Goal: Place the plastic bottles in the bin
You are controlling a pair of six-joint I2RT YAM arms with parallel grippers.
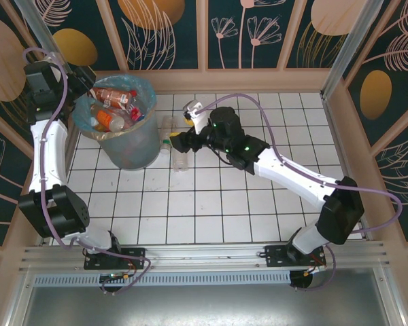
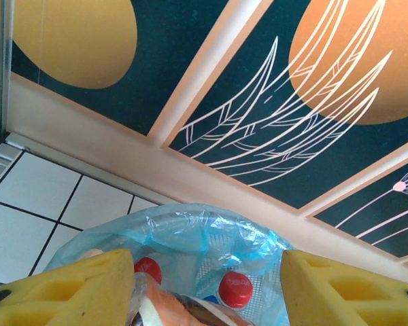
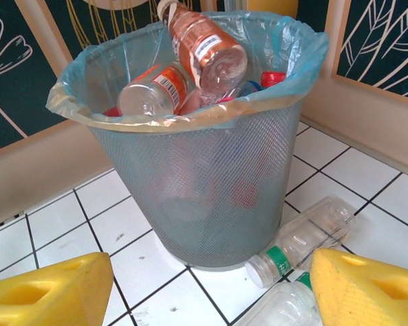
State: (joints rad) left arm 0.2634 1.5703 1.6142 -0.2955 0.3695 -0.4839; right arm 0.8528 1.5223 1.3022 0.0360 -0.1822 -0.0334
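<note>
The bin [image 1: 126, 139] stands at the back left, a grey mesh bucket lined with a blue bag and piled with several plastic bottles [image 1: 113, 96]. My left gripper [image 1: 83, 83] hangs over its left rim. Its jaws stand open, and below them lie an orange-labelled bottle [image 2: 183, 309] and a red cap [image 2: 234, 288]. Two clear bottles lie on the tiles right of the bin [image 3: 211, 183]: one with a green band [image 3: 306, 234] and one nearer [image 3: 285, 309]. My right gripper [image 3: 211, 299] is open high above the tiles, its right finger beside these two.
The wooden back wall [image 1: 245, 78] runs close behind the bin, and the left wall [image 1: 13, 204] is beside it. White tiles [image 1: 211, 210] stretch between the bin and the arm bases. In the top view the two loose bottles [image 1: 167, 128] lie under my right wrist.
</note>
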